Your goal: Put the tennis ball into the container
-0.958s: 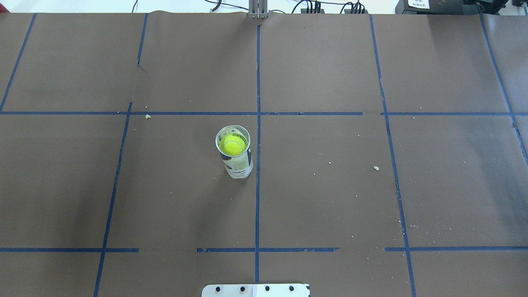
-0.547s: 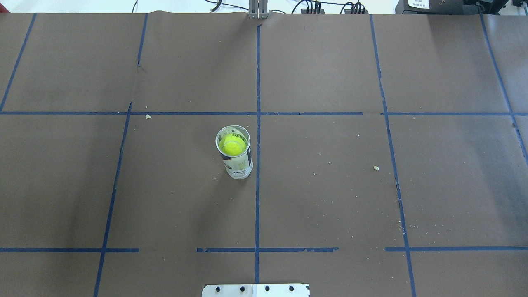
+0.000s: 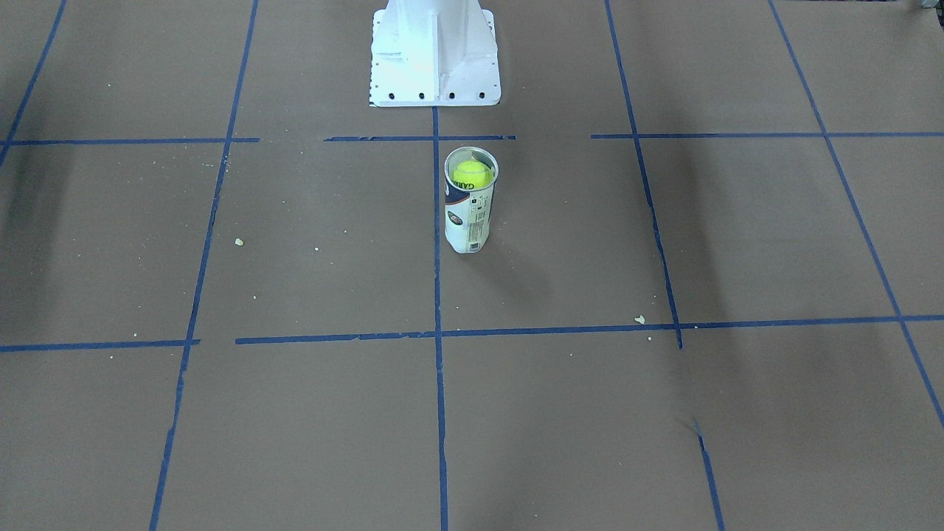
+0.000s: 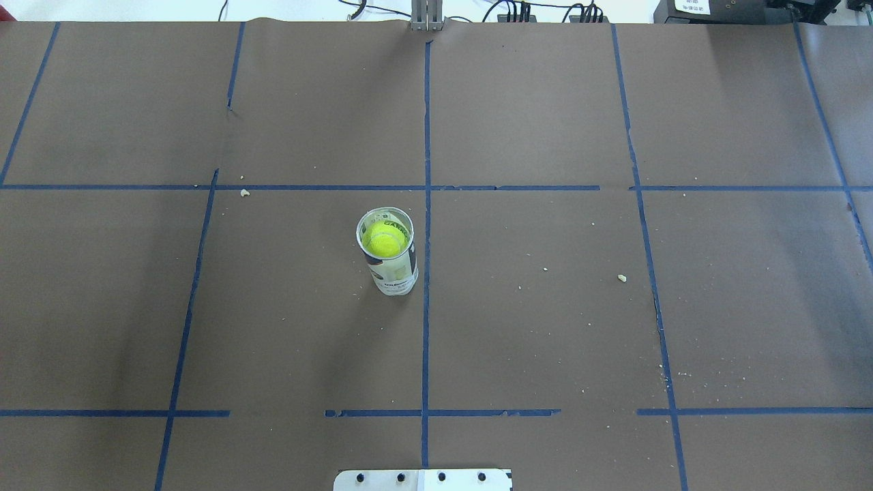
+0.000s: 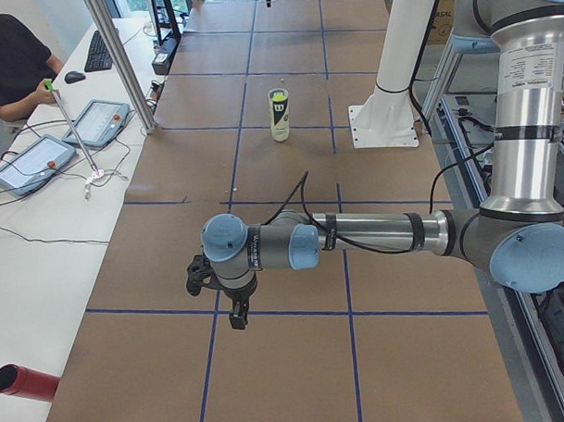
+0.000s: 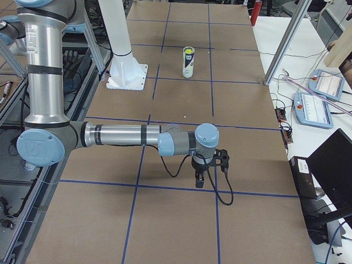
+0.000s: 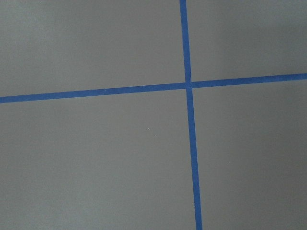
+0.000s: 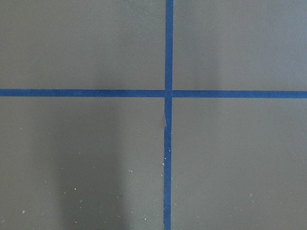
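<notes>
The container, a clear can with a white and dark-blue label, stands upright just left of the table's centre line. The yellow-green tennis ball sits inside it near the open top; both also show in the front-facing view, container and tennis ball. From the table's ends the container looks small and far. My left gripper hangs low over the brown paper far from the can; my right gripper does the same at the other end. Whether either is open or shut I cannot tell.
A white metal pedestal with bolt holes stands behind the can on the robot's side. Blue tape lines cross the brown paper. Small crumbs lie scattered. An operator sits by tablets beyond the table edge.
</notes>
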### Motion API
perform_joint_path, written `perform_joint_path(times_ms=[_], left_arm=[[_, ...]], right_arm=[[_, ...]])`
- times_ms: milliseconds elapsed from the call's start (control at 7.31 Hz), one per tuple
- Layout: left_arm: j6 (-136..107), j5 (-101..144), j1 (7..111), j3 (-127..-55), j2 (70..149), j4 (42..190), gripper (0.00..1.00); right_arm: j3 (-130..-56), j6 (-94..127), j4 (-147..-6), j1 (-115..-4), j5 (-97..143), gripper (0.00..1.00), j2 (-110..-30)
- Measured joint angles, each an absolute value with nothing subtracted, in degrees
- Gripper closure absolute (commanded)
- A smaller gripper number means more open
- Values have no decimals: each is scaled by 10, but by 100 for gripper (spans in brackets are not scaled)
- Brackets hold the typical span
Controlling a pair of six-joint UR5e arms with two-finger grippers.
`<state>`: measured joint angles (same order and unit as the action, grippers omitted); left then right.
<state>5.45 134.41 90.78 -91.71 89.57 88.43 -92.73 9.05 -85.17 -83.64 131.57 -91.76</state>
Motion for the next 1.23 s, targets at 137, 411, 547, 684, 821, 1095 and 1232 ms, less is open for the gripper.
perform_joint_path(times_ms=[137, 411, 547, 684, 821, 1095, 1232], left_arm=[[54, 1344, 907, -917, 896, 884, 0], [54, 1344, 907, -917, 896, 883, 0], [54, 1344, 908, -917, 896, 883, 0], [54, 1344, 908, -918, 896, 883, 0], [54, 1344, 908, -919, 896, 883, 0], [54, 1344, 908, -923, 896, 879, 0], [54, 1344, 908, -924, 897, 877, 0]], right_arm=[[-927, 91, -852, -836, 1316, 0, -918], [-927, 91, -852, -836, 1316, 0, -918], [-927, 91, -852, -836, 1316, 0, -918], [-927, 91, -852, -836, 1316, 0, -918], [-927, 91, -852, -837, 1316, 0, -918], [-927, 91, -852, -837, 1316, 0, -918], [-927, 91, -852, -836, 1316, 0, -918]])
